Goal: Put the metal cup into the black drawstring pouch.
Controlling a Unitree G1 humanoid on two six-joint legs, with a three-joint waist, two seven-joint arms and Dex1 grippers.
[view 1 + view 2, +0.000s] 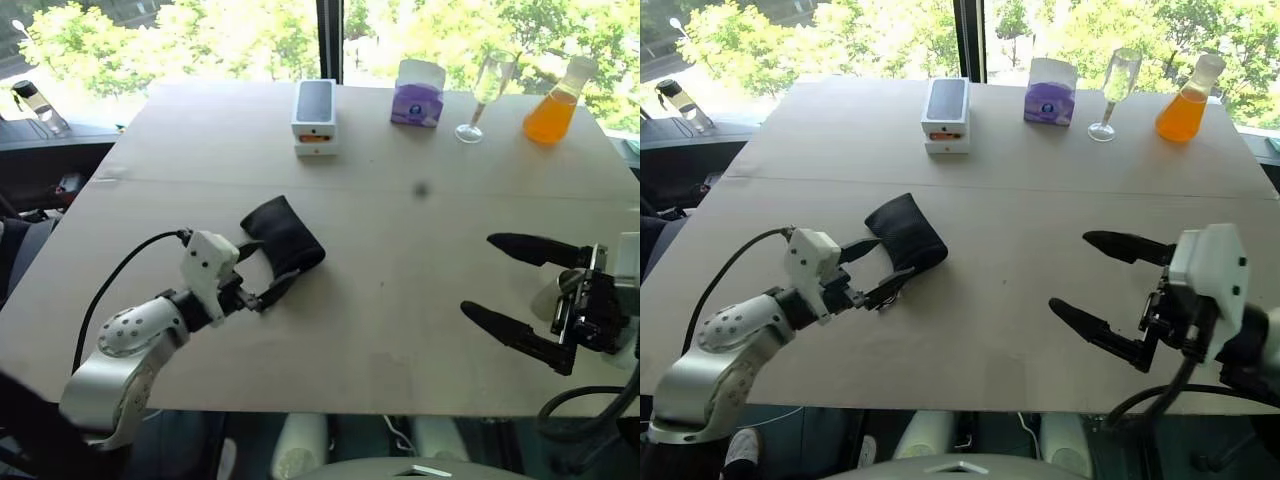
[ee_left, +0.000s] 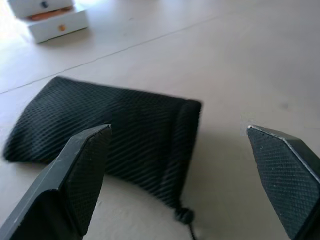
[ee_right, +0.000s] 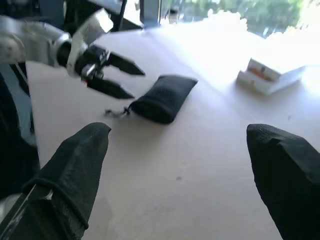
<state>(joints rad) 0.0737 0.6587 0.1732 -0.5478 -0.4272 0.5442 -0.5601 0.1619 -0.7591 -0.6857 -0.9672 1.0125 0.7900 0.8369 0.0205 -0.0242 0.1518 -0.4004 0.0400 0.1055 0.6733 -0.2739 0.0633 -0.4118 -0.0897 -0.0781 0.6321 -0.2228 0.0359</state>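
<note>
The black drawstring pouch [image 1: 285,235] lies flat left of the table's middle, its cord [image 2: 184,216] trailing from the mouth end toward me. My left gripper [image 1: 276,260] is open and low over the table, its fingers straddling the pouch's mouth end without closing on it. In the left wrist view the pouch [image 2: 100,115] sits just beyond the two fingertips. My right gripper [image 1: 478,274] hangs open above the table's right front, nothing between its fingers. A pale silvery rounded shape, the metal cup [image 1: 553,297], shows just behind that gripper, mostly hidden by it.
Along the far edge stand a white phone box [image 1: 314,115], a purple tissue box [image 1: 418,95], a clear stemmed glass [image 1: 485,95] and a flask of orange liquid [image 1: 555,105]. A small bottle [image 1: 40,105] stands off the table at far left.
</note>
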